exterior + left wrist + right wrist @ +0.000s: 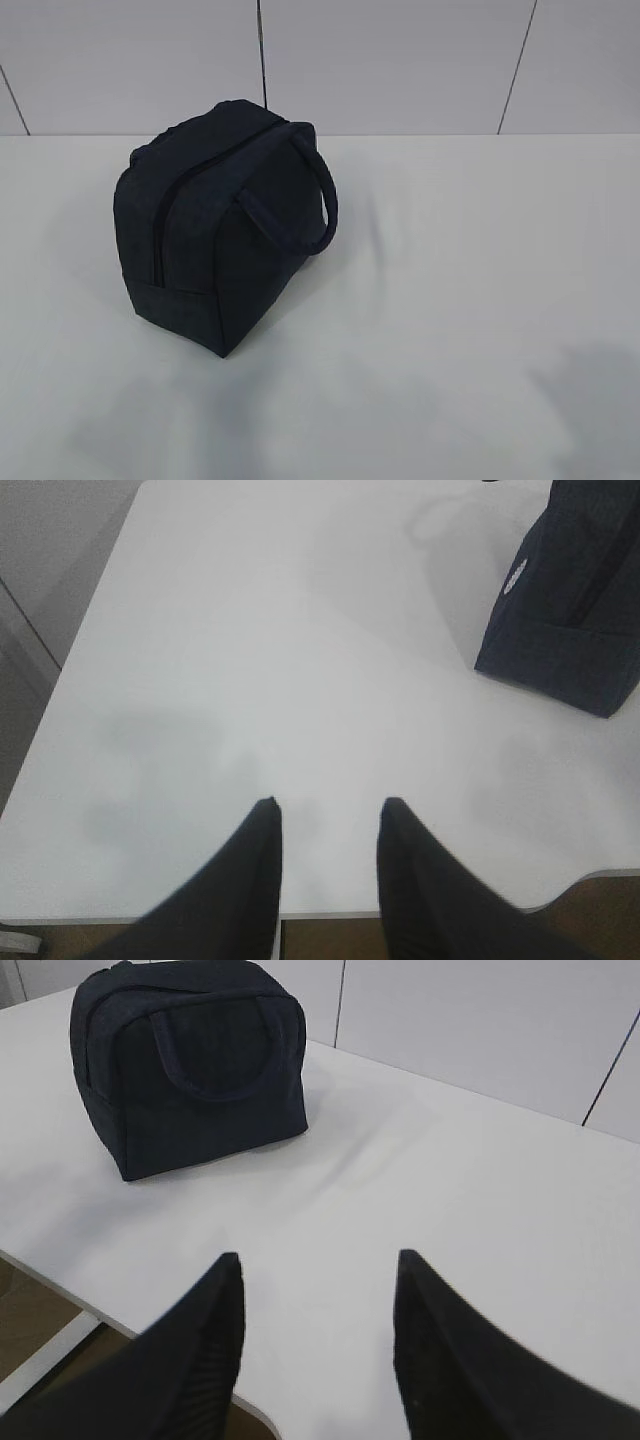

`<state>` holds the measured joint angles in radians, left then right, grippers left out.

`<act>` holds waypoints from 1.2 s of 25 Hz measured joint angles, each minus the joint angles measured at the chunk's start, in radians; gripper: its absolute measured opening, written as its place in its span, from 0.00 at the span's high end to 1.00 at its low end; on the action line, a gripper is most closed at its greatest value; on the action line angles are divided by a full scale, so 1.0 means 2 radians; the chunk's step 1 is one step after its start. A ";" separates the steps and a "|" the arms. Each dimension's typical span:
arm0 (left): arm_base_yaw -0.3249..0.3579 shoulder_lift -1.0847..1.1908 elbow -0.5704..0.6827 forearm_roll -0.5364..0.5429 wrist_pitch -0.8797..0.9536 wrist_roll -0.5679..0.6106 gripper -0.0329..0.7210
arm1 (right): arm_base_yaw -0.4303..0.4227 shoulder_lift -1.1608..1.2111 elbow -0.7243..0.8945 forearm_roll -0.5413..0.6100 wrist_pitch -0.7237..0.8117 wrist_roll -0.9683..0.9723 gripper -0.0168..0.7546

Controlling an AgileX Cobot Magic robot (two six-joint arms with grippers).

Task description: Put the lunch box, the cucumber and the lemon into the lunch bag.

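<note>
While both grippers hang over the near edge of the white table (470,330), their dark fingers stand apart with nothing between them: the left gripper (328,810) shows 2 blunt tips at the bottom centre of the left wrist view with bare tabletop in the gap, and the right gripper (318,1262) shows 2 wider-spread tips at the bottom of the right wrist view, likewise over bare surface. Outward from the left fingers, the lunch bag (570,600) sits at the upper right of that frame, well apart from the tips, with a small pale tag on its near face. From the right fingers it lies at the upper left (190,1060), also well apart, one looped handle lying flat against the side turned to the camera. In the exterior view the lunch bag (215,225) stands upright left of centre, its long axis running from the lower left of the frame toward the upper right, a corner pointing at the camera; the zipper line runs up the end face and over the top, and looks shut. One handle arches out to the right of the bag. Behind the table rises a pale panelled wall (400,60) with dark seams. Nothing lies between either gripper and the bag.
</note>
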<state>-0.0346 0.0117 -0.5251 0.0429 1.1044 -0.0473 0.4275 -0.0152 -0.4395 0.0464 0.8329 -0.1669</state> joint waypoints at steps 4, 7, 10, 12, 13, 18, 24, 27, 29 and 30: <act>0.000 0.000 0.000 0.000 0.000 0.000 0.64 | 0.000 0.000 -0.007 -0.001 0.024 0.000 0.50; 0.000 0.000 0.000 0.000 0.000 0.000 0.64 | 0.000 0.000 -0.020 -0.001 0.053 0.000 0.51; 0.000 0.000 0.000 0.000 0.000 0.000 0.64 | 0.000 -0.001 -0.026 -0.001 0.071 0.000 0.51; 0.000 0.000 0.000 0.000 0.000 0.000 0.64 | 0.000 -0.001 -0.028 -0.001 0.077 0.000 0.51; 0.000 0.000 0.000 0.000 0.000 0.000 0.64 | 0.000 -0.001 -0.028 -0.001 0.079 0.000 0.50; 0.000 0.000 0.000 0.000 0.000 0.000 0.64 | 0.000 -0.001 -0.034 0.021 0.130 0.000 0.50; 0.000 0.000 0.000 0.000 0.000 0.000 0.64 | 0.000 -0.001 -0.028 0.029 0.157 0.000 0.51; 0.000 0.000 0.000 0.000 0.000 0.000 0.64 | 0.000 -0.001 -0.027 0.005 0.157 0.008 0.51; 0.000 0.000 0.000 0.000 0.000 0.000 0.64 | 0.000 -0.001 -0.025 -0.023 0.157 0.029 0.51; 0.000 0.000 0.000 0.000 0.000 0.000 0.64 | 0.000 -0.001 -0.025 -0.030 0.157 0.036 0.51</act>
<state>-0.0346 0.0117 -0.5251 0.0429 1.1044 -0.0473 0.4275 -0.0175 -0.4896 -0.0130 1.1462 -0.0940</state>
